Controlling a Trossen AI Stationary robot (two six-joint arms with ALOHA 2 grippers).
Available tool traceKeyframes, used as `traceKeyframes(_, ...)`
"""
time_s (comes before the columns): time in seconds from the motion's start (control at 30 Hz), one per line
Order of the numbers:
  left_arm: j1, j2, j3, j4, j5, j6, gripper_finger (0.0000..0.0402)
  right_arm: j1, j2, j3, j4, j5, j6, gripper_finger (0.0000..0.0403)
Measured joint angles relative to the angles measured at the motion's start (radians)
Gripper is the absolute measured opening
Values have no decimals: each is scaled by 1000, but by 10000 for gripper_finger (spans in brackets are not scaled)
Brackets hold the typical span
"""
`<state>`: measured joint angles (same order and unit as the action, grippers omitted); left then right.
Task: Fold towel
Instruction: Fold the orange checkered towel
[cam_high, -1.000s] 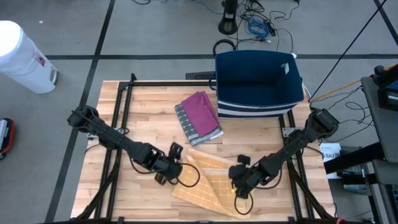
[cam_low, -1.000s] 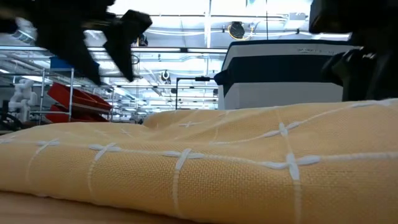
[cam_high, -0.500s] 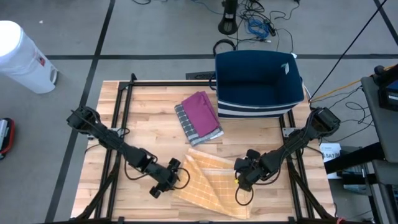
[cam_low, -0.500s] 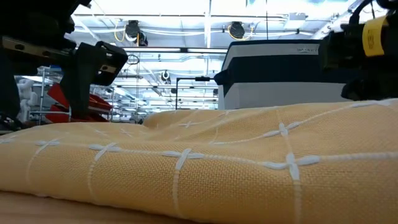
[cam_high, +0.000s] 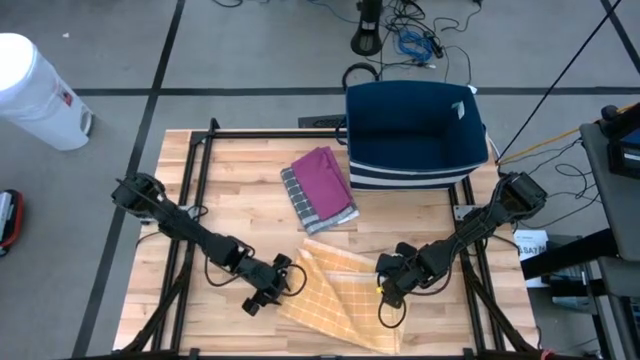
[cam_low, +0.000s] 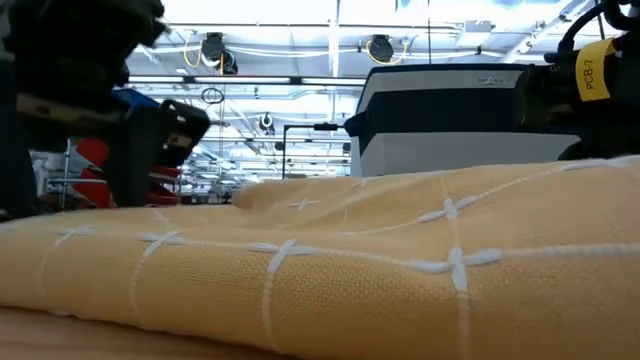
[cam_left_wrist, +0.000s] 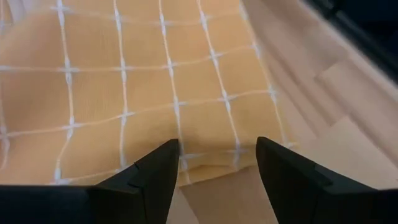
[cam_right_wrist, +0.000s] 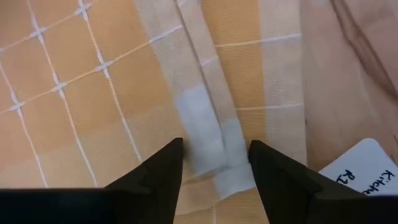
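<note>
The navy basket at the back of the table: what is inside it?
In the high view the navy basket shows only its dark bare inside; nothing can be seen in it. The low view shows just its outer wall, so the near part of its floor stays hidden.

1. Floor: grey, marked with dark lines.
2. White cylindrical bin: stands on the floor, beyond the desk's left corner.
3. Cables: lie tangled on the floor.
4. Ceiling lights: bright, above red shelving.
</note>
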<state>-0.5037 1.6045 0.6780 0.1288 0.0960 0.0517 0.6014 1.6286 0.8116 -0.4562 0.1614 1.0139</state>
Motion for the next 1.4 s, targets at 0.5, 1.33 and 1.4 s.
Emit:
traceKeyframes(0.5,36,124,2,92,31,8,222,-5,-12,-6,82,-38,-94,15)
traceKeyframes(1.33,36,124,3,-1,-12,-93,222,-4,-96,-5,71,10,-91,82)
traceKeyframes(1.4,36,125,2,0,-13,-95,222,-5,-95,-5,80,-2,-91,69)
